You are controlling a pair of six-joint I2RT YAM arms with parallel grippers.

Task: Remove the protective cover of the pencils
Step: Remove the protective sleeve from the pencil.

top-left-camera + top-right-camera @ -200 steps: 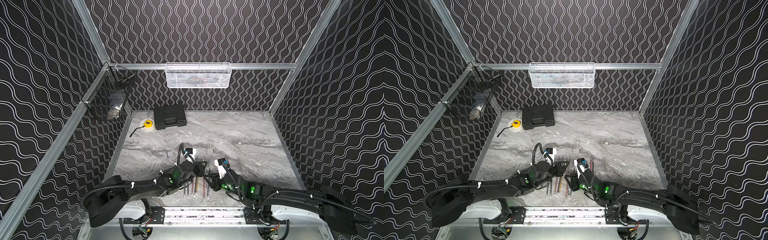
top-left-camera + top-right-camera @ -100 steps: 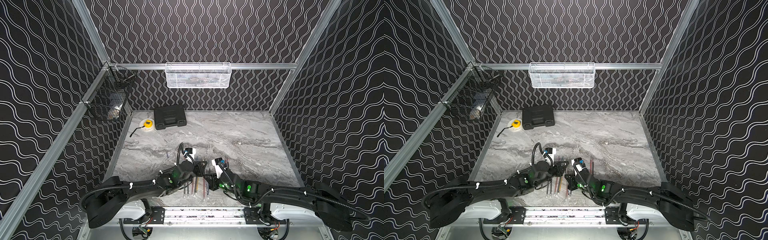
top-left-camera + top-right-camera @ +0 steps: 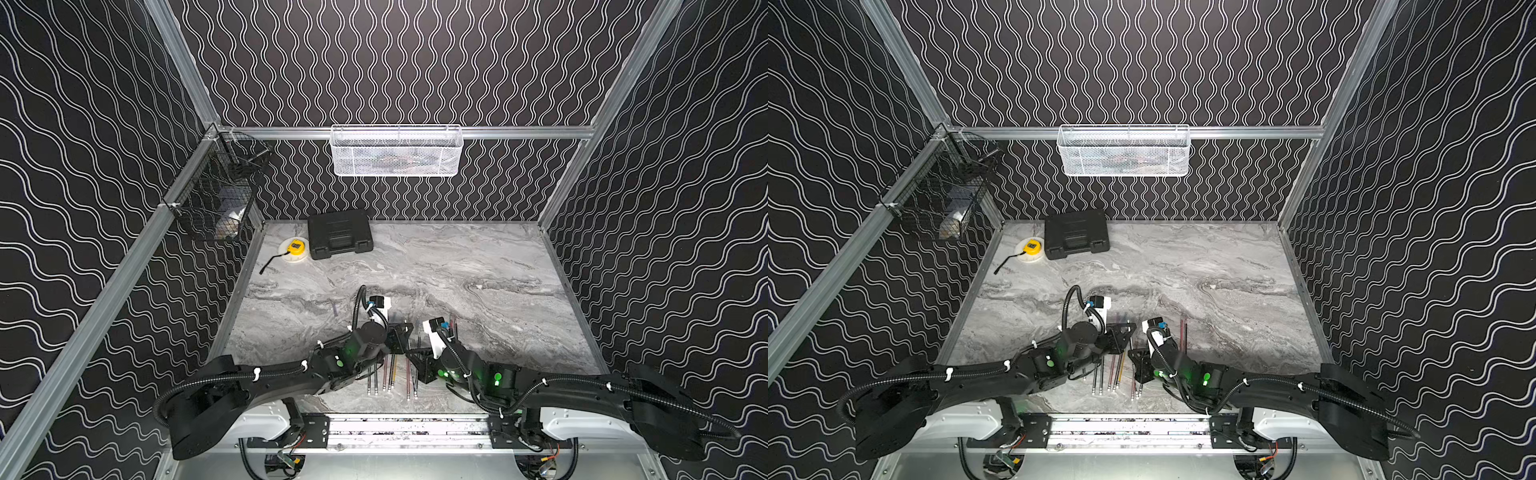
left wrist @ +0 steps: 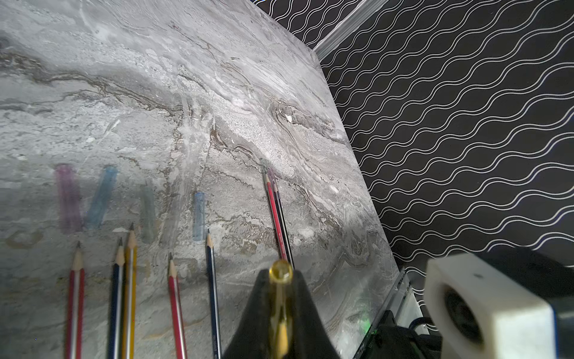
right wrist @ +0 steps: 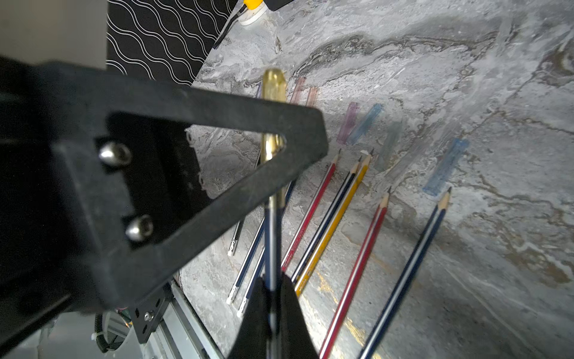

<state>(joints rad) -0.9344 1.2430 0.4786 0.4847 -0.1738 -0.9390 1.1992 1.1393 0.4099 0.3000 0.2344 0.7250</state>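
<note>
Right gripper: fingers closed on the dark, white-striped body of the held pencil; low, close to the front edge of the table in both top views
Left gripper: fingers clamped on the yellow cap at the tip end of that same pencil; just beyond the right gripper, almost nose to nose with it
Yellow cap: clear and tinted; in line with the held pencil; whether the tip sits inside it cannot be told
Pencils: in a loose row on the table between the 2 grippers, silver end pieces toward the front edge; 5 show bare sharpened tips in the left wrist view, red, dark, yellow, red, dark; more lie partly hidden under the left gripper
Loose caps: 4 lie flat just beyond those tips; pink, blue, grey, blue
Capped pair: 1 red and 1 dark pencil side by side, touching, near the right gripper; caps on their tips
Black case: closed; against the back wall
Tape measure: yellow on white; just beside the case
White basket: on the back rail
Black basket: on the side rail
</note>
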